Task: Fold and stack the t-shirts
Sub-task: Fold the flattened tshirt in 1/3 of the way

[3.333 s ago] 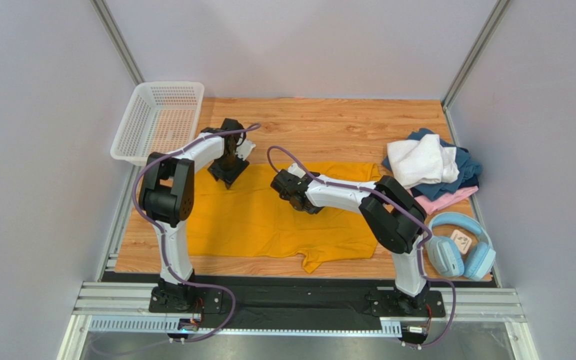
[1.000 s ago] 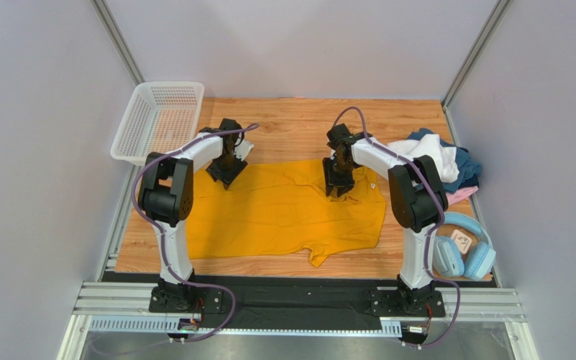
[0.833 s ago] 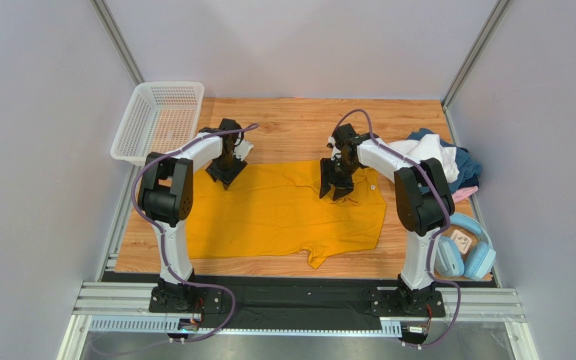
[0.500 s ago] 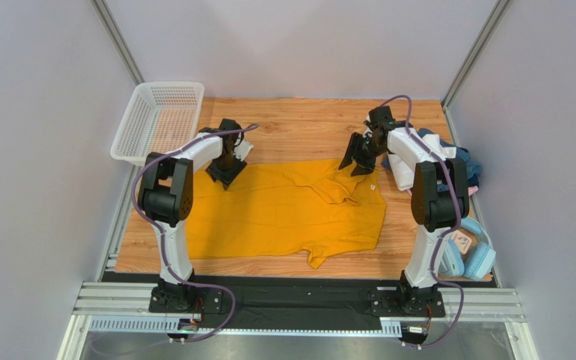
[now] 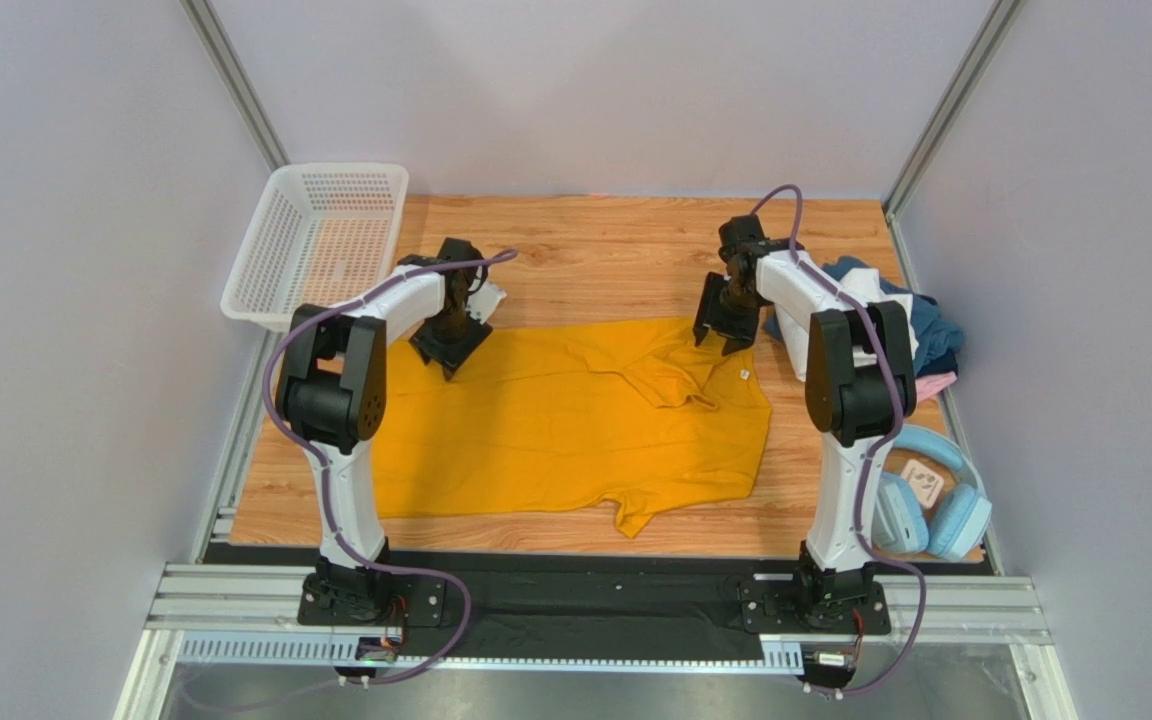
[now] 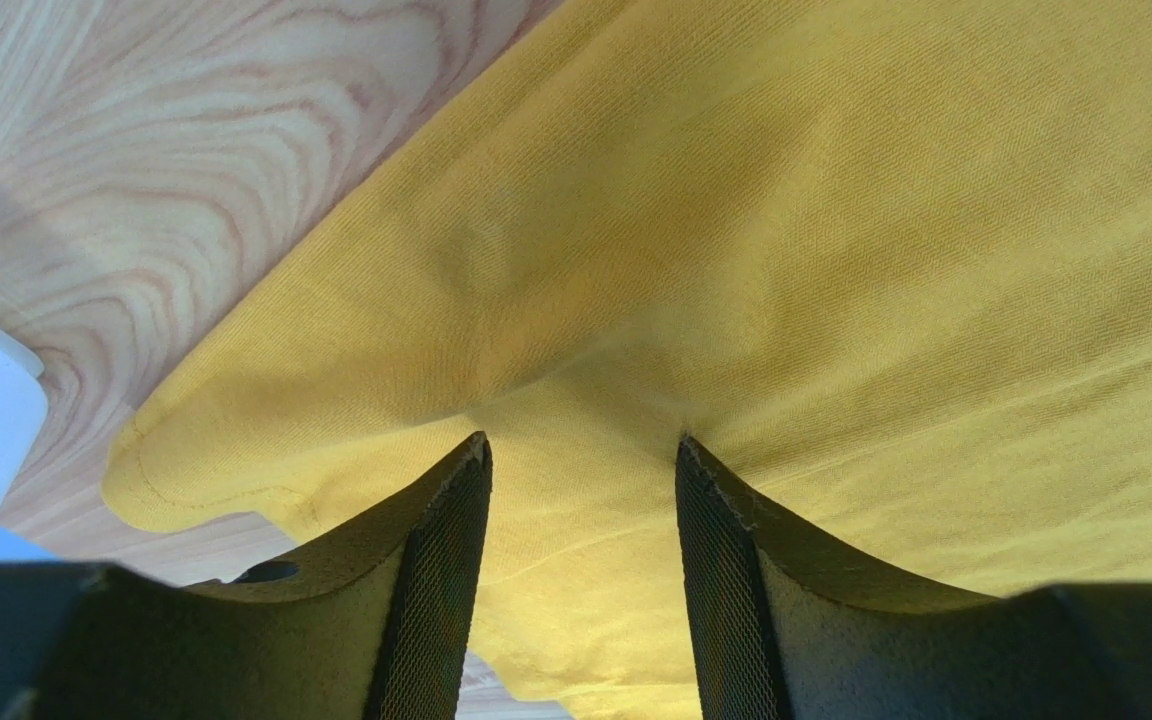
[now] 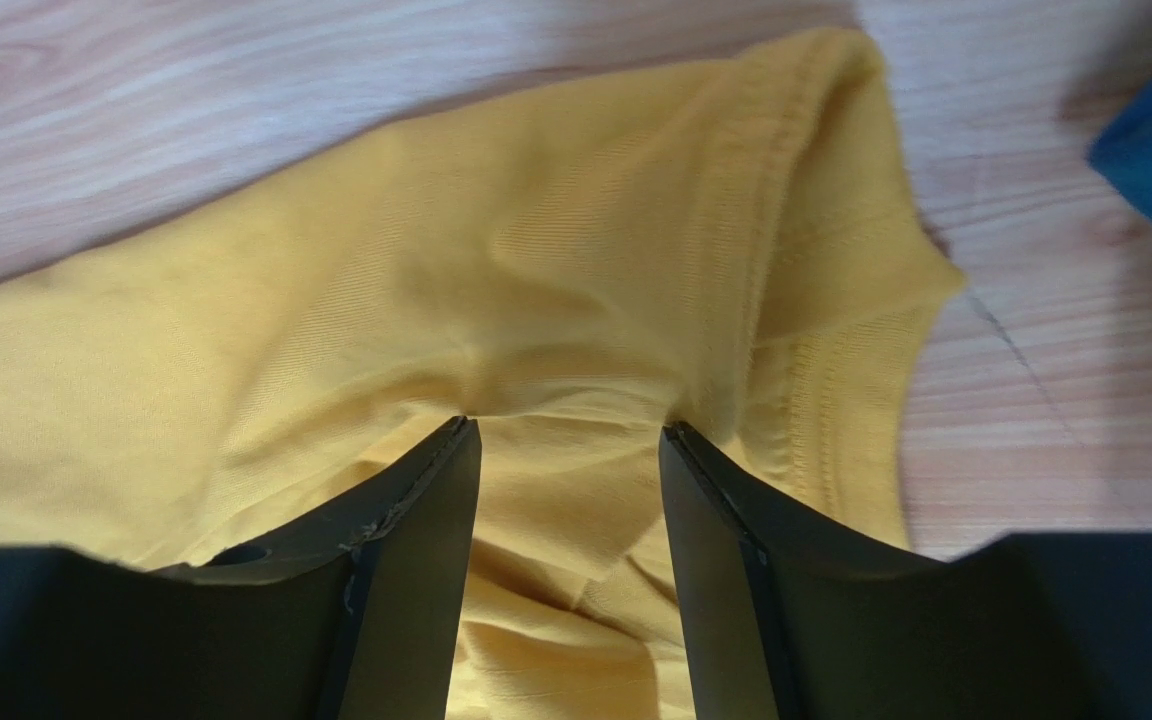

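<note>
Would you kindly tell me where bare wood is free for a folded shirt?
Free: the far strip of wooden tabletop between white mesh basket and clothes pile. Crowded: the middle, under the mustard-yellow t-shirt, and by light-blue headphones.

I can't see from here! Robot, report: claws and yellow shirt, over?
Both open: left claw on far left edge of yellow shirt, right claw on its far right edge. Shirt partly folded. Nothing lying on it.

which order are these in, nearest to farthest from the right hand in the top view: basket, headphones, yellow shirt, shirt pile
From the right hand, top view:
1. mustard-yellow t-shirt, directly beneath it.
2. pile of t-shirts, just to its right at the table edge.
3. headphones, near right corner.
4. basket, far left corner.
</note>
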Robot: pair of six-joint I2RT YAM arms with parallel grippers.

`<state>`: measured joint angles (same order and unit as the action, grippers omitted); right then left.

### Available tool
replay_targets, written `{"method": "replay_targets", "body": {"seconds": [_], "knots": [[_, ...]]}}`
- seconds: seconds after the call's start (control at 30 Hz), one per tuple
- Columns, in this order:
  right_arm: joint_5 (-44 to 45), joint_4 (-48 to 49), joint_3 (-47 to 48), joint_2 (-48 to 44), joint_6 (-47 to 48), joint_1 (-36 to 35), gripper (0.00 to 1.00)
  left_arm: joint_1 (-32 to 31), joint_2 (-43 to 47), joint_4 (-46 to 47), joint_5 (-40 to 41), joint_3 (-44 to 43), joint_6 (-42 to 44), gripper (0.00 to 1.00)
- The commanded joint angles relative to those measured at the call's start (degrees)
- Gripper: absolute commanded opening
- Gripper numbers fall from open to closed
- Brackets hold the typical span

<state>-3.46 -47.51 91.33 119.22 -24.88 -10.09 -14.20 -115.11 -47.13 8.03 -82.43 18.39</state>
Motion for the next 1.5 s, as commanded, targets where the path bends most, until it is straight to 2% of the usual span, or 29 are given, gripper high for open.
{"method": "replay_targets", "body": {"seconds": [0.0,0.27,0.37,0.47,0.57,0.63,0.67,0.73,0.97,1.07,1.23,1.3,1.33,1.37,1.47], "knots": [[5.2,-0.1,-3.0,-3.8,0.9,0.7,0.53,0.4,0.7,-0.9,0.3,0.3,1.1,0.55],[4.3,1.9,-5.3,-3.6,0.3,2.7,0.53,0.4,0.9,-1.0,0.1,0.4,1.0,0.55],[2.1,2.8,-5.5,-3.4,-0.1,3.1,0.49,0.4,0.8,-1.1,0.1,0.7,0.9,0.55],[1.6,3.2,-5.2,-2.7,-0.1,3.2,0.42,0.4,0.6,-1.3,0.2,0.7,1.0,0.55],[0.7,3.8,-5.2,-2.3,-0.3,3.4,0.3,0.4,0.7,-1.4,0.2,0.4,1.0,0.55],[0.2,4.3,-5.4,-2.2,-0.3,3.3,0.17,0.4,0.5,-1.5,0.3,0.2,1.0,0.55],[0.0,4.4,-5.5,-2.2,-0.5,3.3,0.07,0.4,0.5,-1.5,0.2,0.1,1.0,0.55],[-0.2,4.5,-5.5,-2.5,-0.3,3.4,0.0,0.4,0.3,-1.6,0.2,0.0,1.0,0.55],[3.4,3.5,-5.8,-6.2,0.2,3.4,0.0,0.4,0.0,-1.7,-0.1,0.2,0.8,0.55],[11.4,0.8,-4.7,-8.8,1.2,3.4,0.0,0.4,-0.2,-1.6,-0.2,0.1,0.9,0.55],[13.8,-1.0,-3.6,-9.7,1.1,5.2,0.0,0.4,-0.5,-1.8,-0.2,-0.2,0.9,0.55],[11.6,-1.4,-3.1,-8.3,1.1,5.3,0.07,0.4,-0.5,-1.9,-0.2,-0.4,0.9,0.55],[10.9,-1.4,-2.9,-7.9,1.1,5.3,0.13,0.4,-0.3,-1.9,-0.2,-0.4,0.9,0.55],[9.9,-1.6,-2.8,-7.3,1.1,5.2,0.25,0.4,-0.1,-2.1,-0.1,-0.3,0.9,0.55],[8.6,-2.2,-3.4,-7.0,1.0,5.2,0.38,0.4,0.0,-2.2,0.1,-0.3,1.3,0.55]]}}
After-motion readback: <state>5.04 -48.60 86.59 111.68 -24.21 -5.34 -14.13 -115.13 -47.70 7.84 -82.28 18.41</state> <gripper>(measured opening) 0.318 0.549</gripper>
